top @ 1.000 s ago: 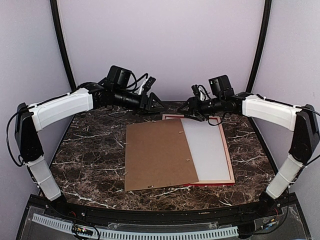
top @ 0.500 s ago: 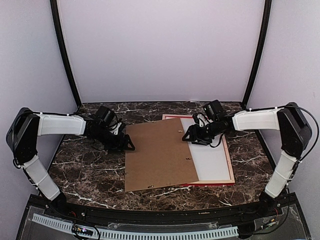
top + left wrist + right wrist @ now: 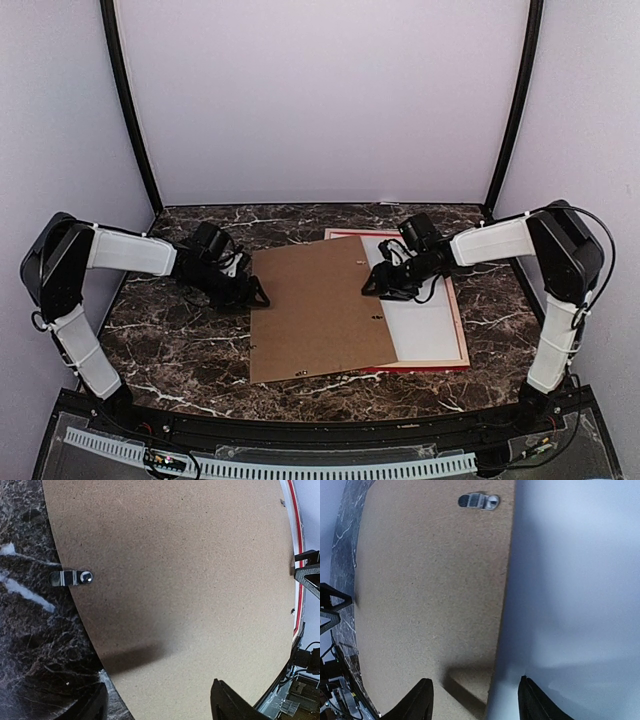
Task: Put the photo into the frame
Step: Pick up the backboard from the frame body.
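Observation:
The frame (image 3: 463, 335) lies face down right of centre, with its red rim showing round the photo (image 3: 425, 305). The photo rests inside it, plain white back up. A brown backing board (image 3: 315, 310) lies askew over the frame's left part. My left gripper (image 3: 258, 295) is open and low at the board's left edge. In the left wrist view the left gripper (image 3: 160, 702) straddles that edge, with the frame (image 3: 299, 555) beyond. My right gripper (image 3: 371, 285) is open at the board's right edge. In the right wrist view the right gripper (image 3: 475, 690) has one finger over the board (image 3: 430, 590) and one over the photo (image 3: 575, 580).
The dark marble table (image 3: 180, 340) carries everything. Small metal turn clips sit on the board, one at its left edge (image 3: 71, 577) and one near its right edge (image 3: 479, 501). The booth's purple walls and black poles close in the back and sides.
Both arms have swung down from the back of the table to the backing board's left and right edges. In the last half second they shifted slightly nearer.

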Available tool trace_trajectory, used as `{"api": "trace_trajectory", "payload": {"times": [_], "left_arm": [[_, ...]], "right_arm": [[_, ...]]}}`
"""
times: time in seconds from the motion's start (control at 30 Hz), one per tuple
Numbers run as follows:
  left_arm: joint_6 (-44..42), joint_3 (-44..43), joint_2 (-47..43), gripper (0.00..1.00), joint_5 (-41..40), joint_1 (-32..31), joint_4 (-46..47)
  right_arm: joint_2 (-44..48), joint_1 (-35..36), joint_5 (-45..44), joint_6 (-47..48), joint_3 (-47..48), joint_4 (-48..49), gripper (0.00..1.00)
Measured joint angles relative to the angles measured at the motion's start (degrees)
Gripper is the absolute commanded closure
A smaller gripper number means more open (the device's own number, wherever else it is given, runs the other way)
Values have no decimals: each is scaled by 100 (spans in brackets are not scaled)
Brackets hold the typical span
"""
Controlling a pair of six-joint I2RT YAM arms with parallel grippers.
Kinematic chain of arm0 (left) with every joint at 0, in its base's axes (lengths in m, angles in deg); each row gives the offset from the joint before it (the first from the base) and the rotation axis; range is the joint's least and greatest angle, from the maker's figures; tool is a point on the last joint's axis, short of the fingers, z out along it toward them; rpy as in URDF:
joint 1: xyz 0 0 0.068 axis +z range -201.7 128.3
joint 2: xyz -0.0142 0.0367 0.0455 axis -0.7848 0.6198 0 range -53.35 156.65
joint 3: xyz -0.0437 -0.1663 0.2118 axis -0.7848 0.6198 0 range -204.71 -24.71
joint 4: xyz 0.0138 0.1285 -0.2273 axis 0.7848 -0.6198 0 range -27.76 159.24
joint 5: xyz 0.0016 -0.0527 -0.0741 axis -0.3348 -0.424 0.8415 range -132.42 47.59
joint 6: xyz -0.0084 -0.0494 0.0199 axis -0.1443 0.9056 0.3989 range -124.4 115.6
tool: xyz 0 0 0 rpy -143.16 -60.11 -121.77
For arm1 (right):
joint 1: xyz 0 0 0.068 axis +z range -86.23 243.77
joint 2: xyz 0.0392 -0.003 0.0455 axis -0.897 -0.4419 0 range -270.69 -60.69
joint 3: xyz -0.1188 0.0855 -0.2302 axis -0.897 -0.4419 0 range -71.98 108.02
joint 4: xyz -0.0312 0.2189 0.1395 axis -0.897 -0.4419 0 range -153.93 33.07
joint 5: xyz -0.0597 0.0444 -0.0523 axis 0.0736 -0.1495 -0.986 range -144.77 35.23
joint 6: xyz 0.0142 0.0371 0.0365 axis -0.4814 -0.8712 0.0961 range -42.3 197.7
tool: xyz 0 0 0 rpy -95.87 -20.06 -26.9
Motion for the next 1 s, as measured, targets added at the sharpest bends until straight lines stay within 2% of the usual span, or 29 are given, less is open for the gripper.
{"api": "trace_trajectory", "payload": {"times": [0.5,1.0], "left_arm": [[269,254,120,30,323,28,695],[448,332,238,32,498,103,1237]], "right_arm": [[-68,-315,1034,-442,-363,1086,66],[-68,-540,1480,-737,-590,1458,80]]}}
